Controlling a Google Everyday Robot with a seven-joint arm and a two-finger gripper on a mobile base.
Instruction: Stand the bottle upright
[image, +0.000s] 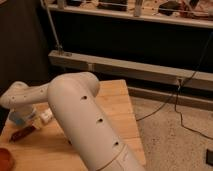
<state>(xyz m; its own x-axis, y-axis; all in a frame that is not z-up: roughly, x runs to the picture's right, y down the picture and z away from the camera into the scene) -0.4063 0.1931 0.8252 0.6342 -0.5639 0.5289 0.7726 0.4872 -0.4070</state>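
The white arm (80, 115) reaches across the wooden table (117, 107) toward its 9 o'clock edge. The gripper (24, 111) hangs low there, under the wrist, with its jaws closed; whether they pinch anything cannot be told. The bottle (46, 116) sits on the table just at the gripper's 3 o'clock, its pose unclear. A blue cap (19, 120) shows on the arm's wrist. A reddish-brown stick (22, 133) lies at the gripper's 6 o'clock.
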